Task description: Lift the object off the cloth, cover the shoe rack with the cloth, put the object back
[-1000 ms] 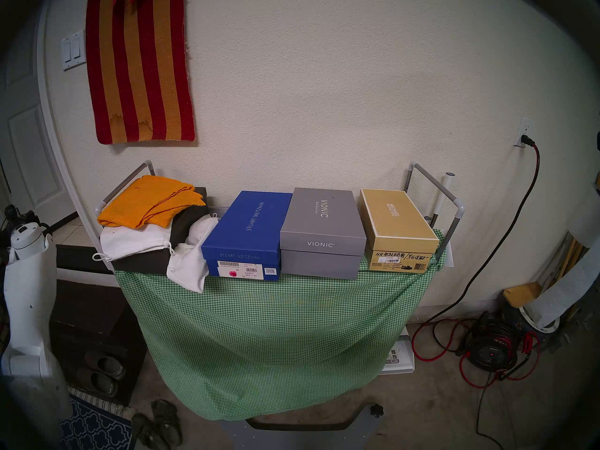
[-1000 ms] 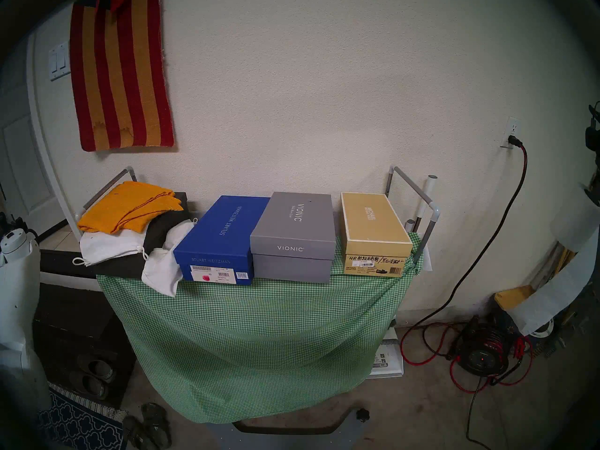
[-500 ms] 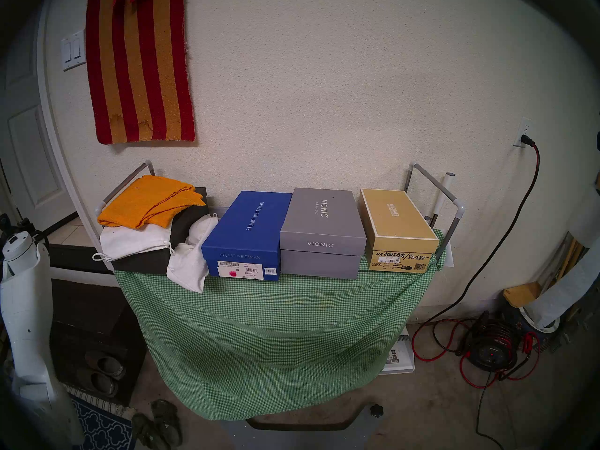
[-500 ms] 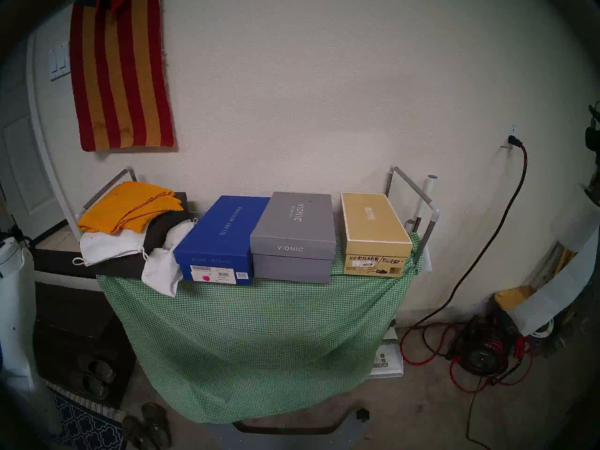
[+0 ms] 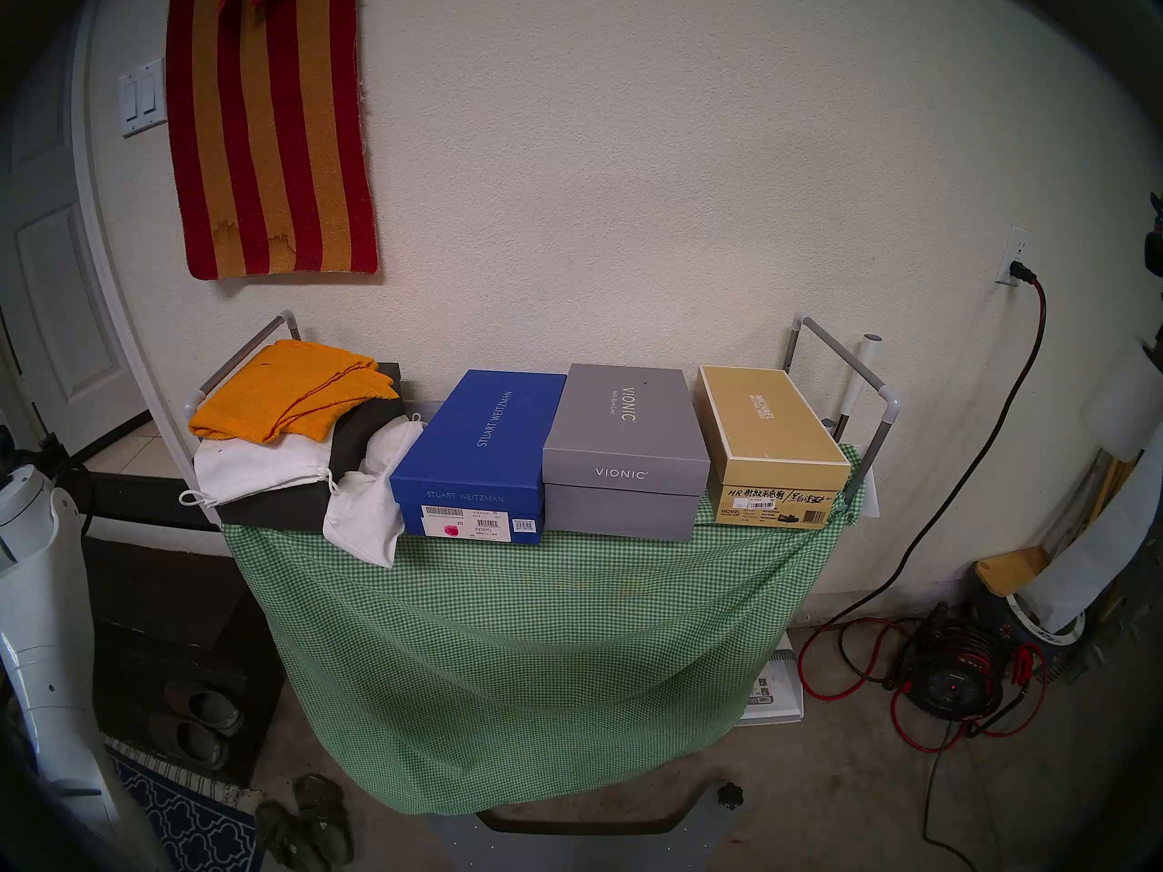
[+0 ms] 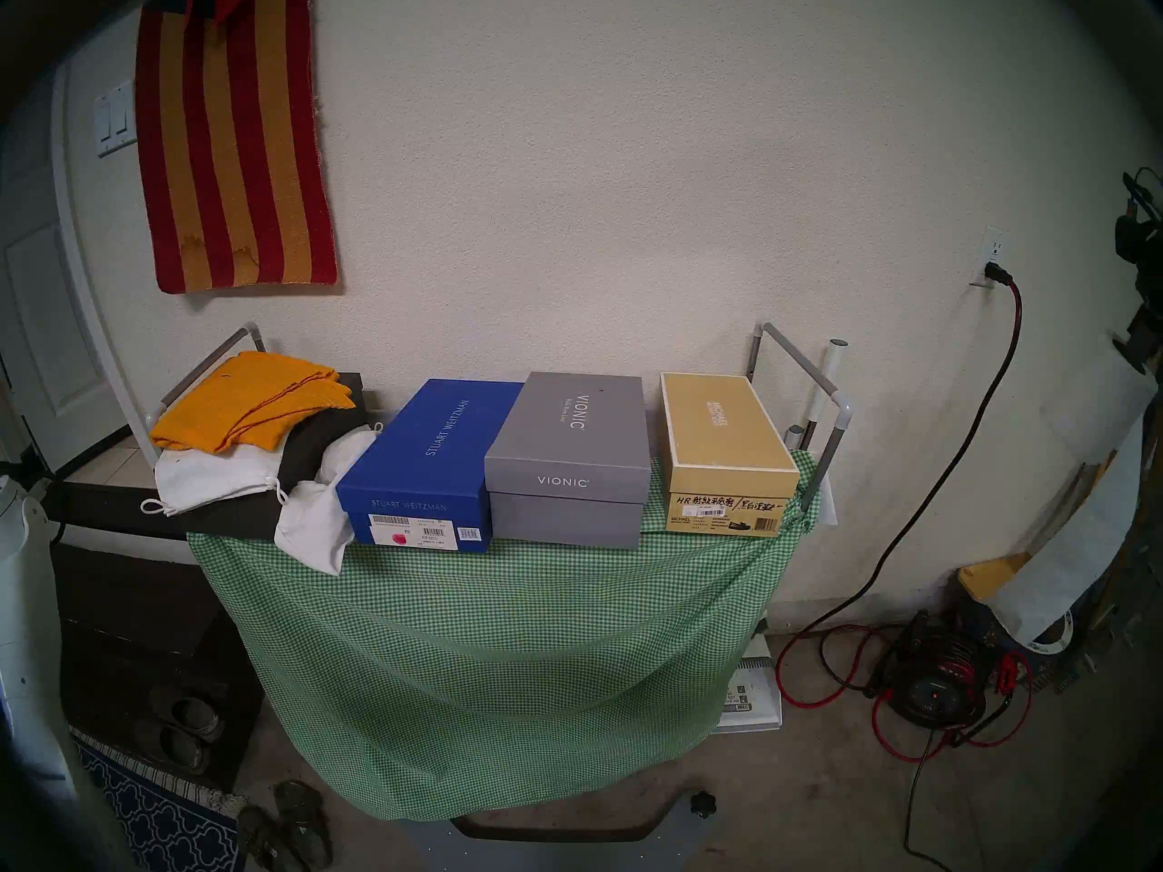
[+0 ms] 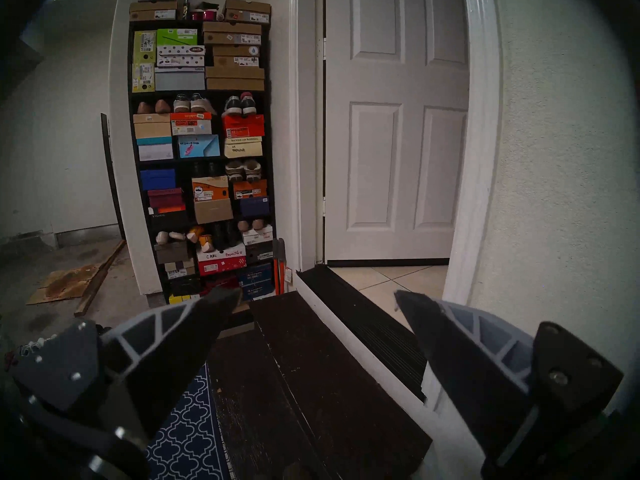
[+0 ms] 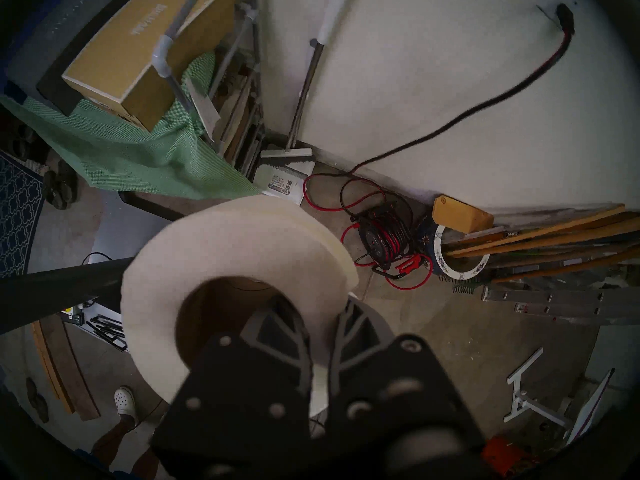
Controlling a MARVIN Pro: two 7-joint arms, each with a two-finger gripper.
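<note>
Showing in wrist and head views: right gripper [image 8: 322,334] clamping paper roll [image 8: 235,254].

The blue box [image 5: 478,455] is showing "STUART WEITZMAN" on lid and front; the grey box [image 5: 623,449] is reading "VIONIC"; the tan box [image 5: 771,443] is carrying "MICHAEL" and handwritten "HR".

1. The left arm [image 5: 38,606], white-shelled, stands upright at the far left edge of the head view.
2. The left gripper [image 7: 317,301] is spread wide, its two dark fingers [image 7: 194,325] well apart with nothing between them.
3. The right gripper [image 8: 320,318] is clamped on the wall of the paper roll [image 8: 239,257], one finger inside the cardboard core, the other outside.
</note>
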